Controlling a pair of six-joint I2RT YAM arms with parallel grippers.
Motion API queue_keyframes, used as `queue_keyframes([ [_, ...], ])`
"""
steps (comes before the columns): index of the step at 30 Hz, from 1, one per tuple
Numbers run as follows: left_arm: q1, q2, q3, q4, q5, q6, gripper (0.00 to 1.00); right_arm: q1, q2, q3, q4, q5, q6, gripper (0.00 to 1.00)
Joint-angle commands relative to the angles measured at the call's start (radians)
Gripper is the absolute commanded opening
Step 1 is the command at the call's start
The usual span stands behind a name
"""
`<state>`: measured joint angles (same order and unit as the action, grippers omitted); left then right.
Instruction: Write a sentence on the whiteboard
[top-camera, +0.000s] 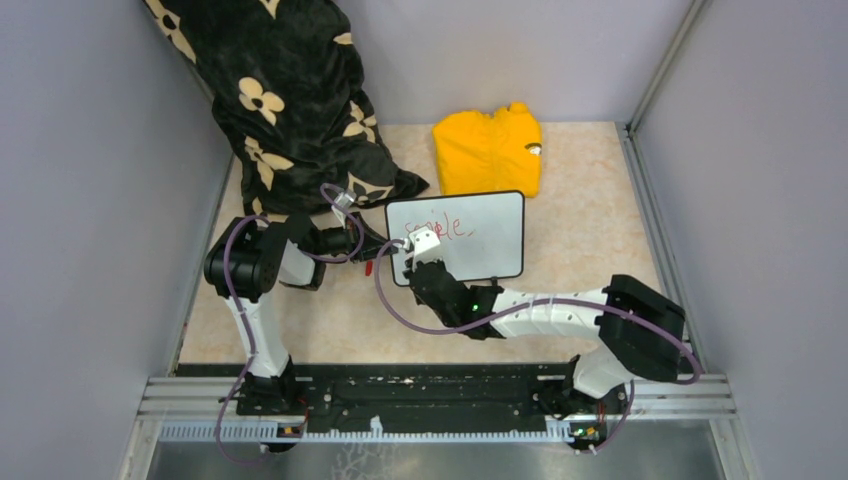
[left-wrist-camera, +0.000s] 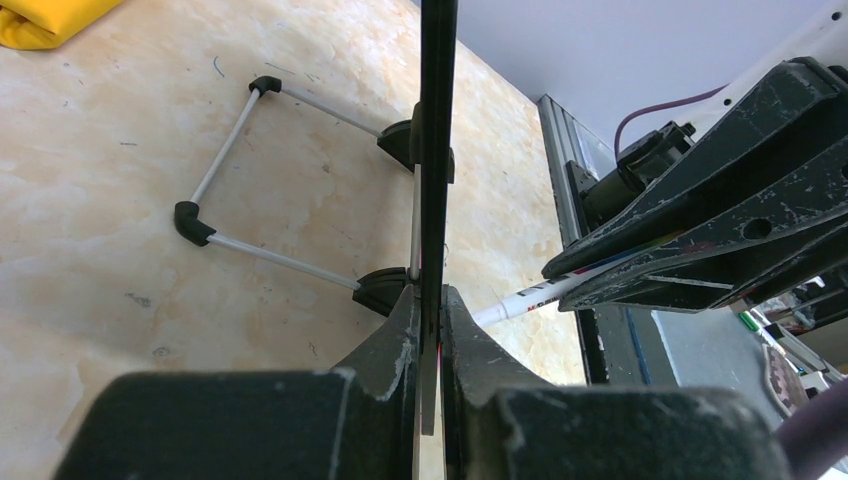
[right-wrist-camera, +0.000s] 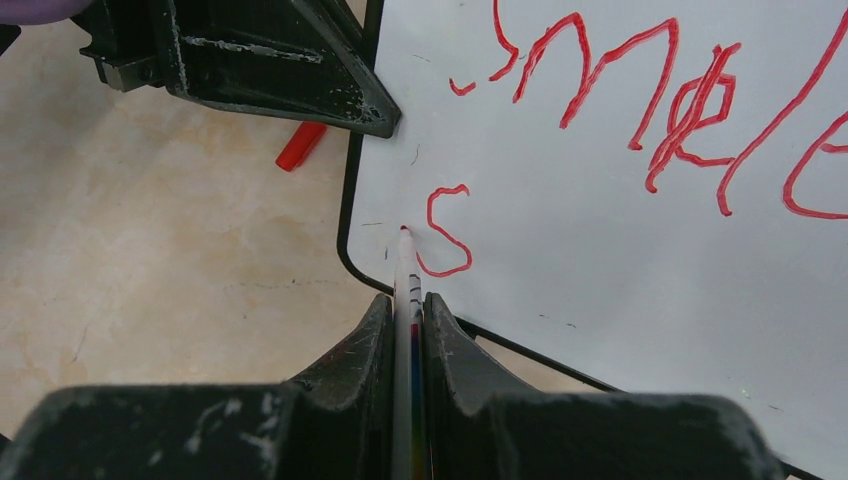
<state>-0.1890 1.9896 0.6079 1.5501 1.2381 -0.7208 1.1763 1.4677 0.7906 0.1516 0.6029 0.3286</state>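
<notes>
Far left, rear: black fabric with cream flower print (top-camera: 290, 100) heaped on the bench (top-camera: 600, 260), its lower edge just behind the left arm. Left gripper (left-wrist-camera: 430, 310): jaws nearly closed, pinching the left edge of the whiteboard (top-camera: 490, 250), one jaw on each face of the thin black rim. From the left wrist view the board is seen edge-on, with a stand frame of white rods and black corner pieces (left-wrist-camera: 230, 170) lying on the bench beside it. Red cap (right-wrist-camera: 300, 146) lies on the bench just left of the board, near the left jaws. The whiteboard sits mid-bench, slightly right of centre. The sentence (right-wrist-camera: 600, 90), in red: the top line reads roughly "smile", with one letter written over; below it, near the lower-left corner, there is a single "s". Right gripper (right-wrist-camera: 408, 305): jaws nearly closed on the white barrel of the marker (right-wrist-camera: 404, 270), red tip at the board surface just left of that "s"; contact cannot be confirmed. Yellow garment (top-camera: 490, 150) lies folded behind the board, its front edge close to the top rim. The right arm reaches in from the near right.
</notes>
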Motion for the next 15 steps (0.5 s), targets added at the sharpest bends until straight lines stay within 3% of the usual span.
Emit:
queue_keyframes([
  [1, -0.007, -0.003, 0.013, 0.092, 0.023, 0.009, 0.00, 0.003, 0.012, 0.052, 0.046, 0.010, -0.022, 0.00],
  [8, -0.007, -0.001, 0.013, 0.092, 0.024, 0.009, 0.00, 0.003, -0.109, 0.001, 0.045, -0.021, -0.006, 0.00],
  [15, -0.007, -0.003, 0.014, 0.092, 0.024, 0.009, 0.00, -0.014, -0.192, -0.026, 0.000, 0.055, -0.001, 0.00],
])
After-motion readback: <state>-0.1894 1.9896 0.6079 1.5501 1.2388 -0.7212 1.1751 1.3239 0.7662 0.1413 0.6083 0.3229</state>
